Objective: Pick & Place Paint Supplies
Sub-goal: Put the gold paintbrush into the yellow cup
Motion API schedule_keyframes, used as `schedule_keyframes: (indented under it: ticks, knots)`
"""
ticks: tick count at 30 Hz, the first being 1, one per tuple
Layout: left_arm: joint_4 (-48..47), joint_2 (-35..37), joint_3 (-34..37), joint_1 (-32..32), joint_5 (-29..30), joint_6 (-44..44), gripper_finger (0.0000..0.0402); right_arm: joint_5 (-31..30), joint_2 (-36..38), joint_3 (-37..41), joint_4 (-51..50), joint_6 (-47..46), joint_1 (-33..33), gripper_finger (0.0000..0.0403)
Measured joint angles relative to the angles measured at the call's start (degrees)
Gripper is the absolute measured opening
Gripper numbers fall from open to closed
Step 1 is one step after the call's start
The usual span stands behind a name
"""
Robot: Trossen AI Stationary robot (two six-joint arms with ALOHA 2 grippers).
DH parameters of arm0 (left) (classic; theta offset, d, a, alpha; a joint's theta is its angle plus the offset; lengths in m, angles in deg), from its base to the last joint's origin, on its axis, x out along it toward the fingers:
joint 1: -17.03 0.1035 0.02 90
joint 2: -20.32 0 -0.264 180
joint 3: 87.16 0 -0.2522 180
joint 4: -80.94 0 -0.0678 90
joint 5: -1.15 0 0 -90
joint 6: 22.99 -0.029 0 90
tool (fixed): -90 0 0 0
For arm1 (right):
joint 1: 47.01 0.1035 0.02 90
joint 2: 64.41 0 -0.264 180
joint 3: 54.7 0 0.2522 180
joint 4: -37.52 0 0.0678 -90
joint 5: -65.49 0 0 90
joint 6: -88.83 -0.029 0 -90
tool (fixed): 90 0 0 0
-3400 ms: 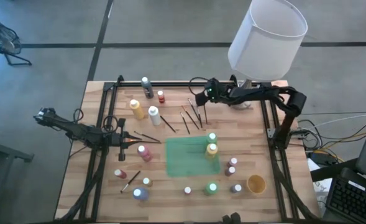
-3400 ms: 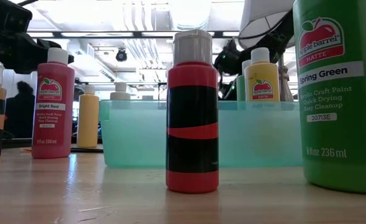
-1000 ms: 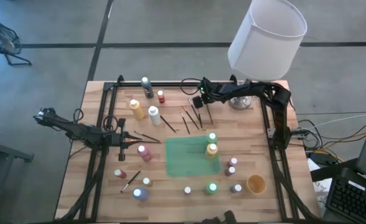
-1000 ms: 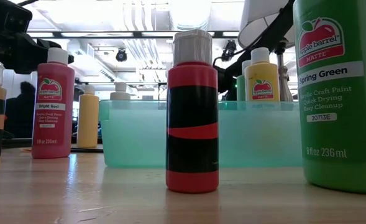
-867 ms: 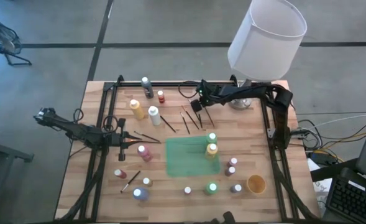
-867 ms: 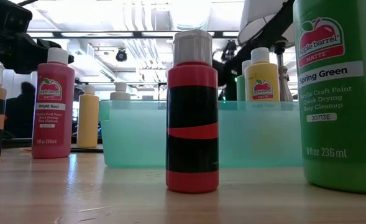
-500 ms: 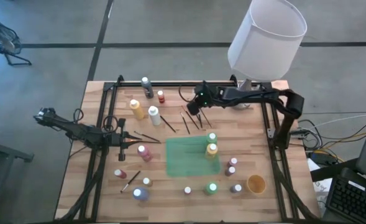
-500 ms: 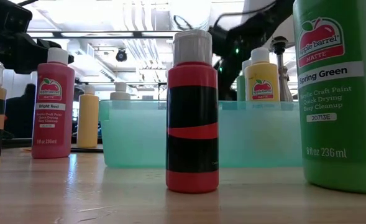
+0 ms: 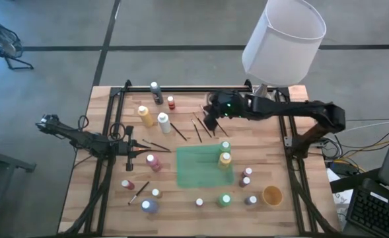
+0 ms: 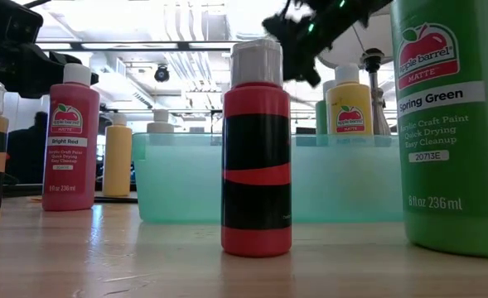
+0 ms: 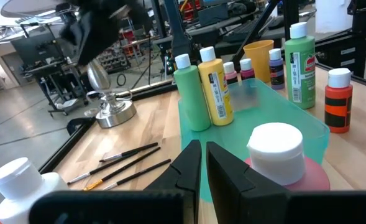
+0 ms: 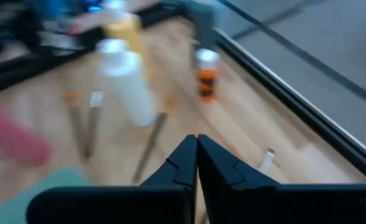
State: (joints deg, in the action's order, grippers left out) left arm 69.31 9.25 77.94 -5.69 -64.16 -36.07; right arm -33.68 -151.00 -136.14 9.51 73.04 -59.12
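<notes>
Paint bottles stand scattered on the wooden table: a yellow one [image 9: 143, 114], a white one [image 9: 163, 121], a pink one [image 9: 153, 162]. A green bottle [image 9: 225, 146] and a yellow bottle [image 9: 225, 158] stand in the green tray [image 9: 194, 168]. Thin dark brushes [image 9: 199, 127] lie flat at the far middle. My right gripper [image 9: 209, 123] hovers shut above them, holding a thin brush; its wrist view [image 12: 197, 146] is blurred. My left gripper [image 9: 136, 154] waits at the left, shut and empty [image 11: 202, 158], beside the pink bottle [image 11: 281, 155].
A lamp with a white shade [image 9: 283, 39] stands at the far right, its metal base [image 11: 113, 112] on the table. A tan cup [image 9: 272, 195] sits near the right front. More bottles [image 9: 224, 199] line the near edge. Two brushes [image 9: 156, 145] lie by my left gripper.
My right gripper has moved a little toward the table's near edge, over the brushes and toward the tray, and has shut. Its arm has stretched out, the elbow swinging toward the right edge. No bottle has moved, but one brush has been lifted.
</notes>
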Motion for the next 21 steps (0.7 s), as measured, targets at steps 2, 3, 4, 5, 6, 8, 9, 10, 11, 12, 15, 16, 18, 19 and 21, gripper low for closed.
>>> schedule_keyframes:
  ticks: [2,3,4,5,6,8,9,10,11,12,15,16,18,19,21]
  knots:
    - [0.0,-0.02,0.01,0.0,0.0,0.01,0.003,0.3,2.5,0.46,0.05,1.36,1.66,0.0008]
    - [0.0,-0.02,0.0,0.0,0.0,0.01,0.003,0.31,3.9,0.75,-0.08,2.19,2.44,0.0008]
    - [0.0,-0.02,0.01,0.0,0.0,0.0,0.003,0.31,5.26,0.95,-0.09,2.94,3.32,0.0008]
    - [0.0,-0.02,0.02,0.0,0.0,0.0,0.003,0.27,6.65,1.2,0.19,3.87,4.13,0.0008]
    - [0.0,-0.02,0.02,0.0,0.0,0.01,0.003,0.25,8.22,1.59,0.17,4.44,4.94,0.0008]
    - [0.0,-0.01,0.01,0.0,0.0,0.01,0.003,0.2,11.11,2.29,0.12,5.48,6.94,0.0008]
    - [0.0,-0.02,0.01,0.0,0.0,-0.01,0.003,0.22,12.6,2.8,0.11,5.77,7.94,0.0008]
    - [0.0,-0.01,0.02,0.0,0.0,0.0,0.003,0.24,14.08,3.38,0.08,5.98,9.03,0.0008]
    - [0.02,0.0,0.0,0.0,0.0,-0.01,0.003,0.25,15.66,3.95,0.17,6.36,10.16,0.0008]
    - [0.0,-0.02,0.01,0.0,0.0,0.0,0.003,0.26,17.28,4.67,0.32,6.75,11.29,0.0008]
    - [0.0,-0.02,0.01,0.0,0.0,0.0,0.003,0.2,22.14,7.32,1.42,7.81,15.15,0.0008]
    - [0.0,-0.02,0.02,0.0,0.0,-0.01,0.003,0.14,23.69,8.33,1.8,8.52,16.75,0.0008]
    - [0.01,-0.01,0.01,0.0,0.0,-0.01,0.003,0.19,26.73,10.69,3.27,10.21,20.05,0.0008]
    - [0.0,-0.02,0.0,0.0,0.0,0.01,0.003,0.24,28.36,11.94,4.07,11.12,21.94,0.0008]
    - [0.0,-0.02,0.0,0.0,0.0,0.01,0.003,0.22,31.44,14.72,5.62,12.79,25.66,0.0008]
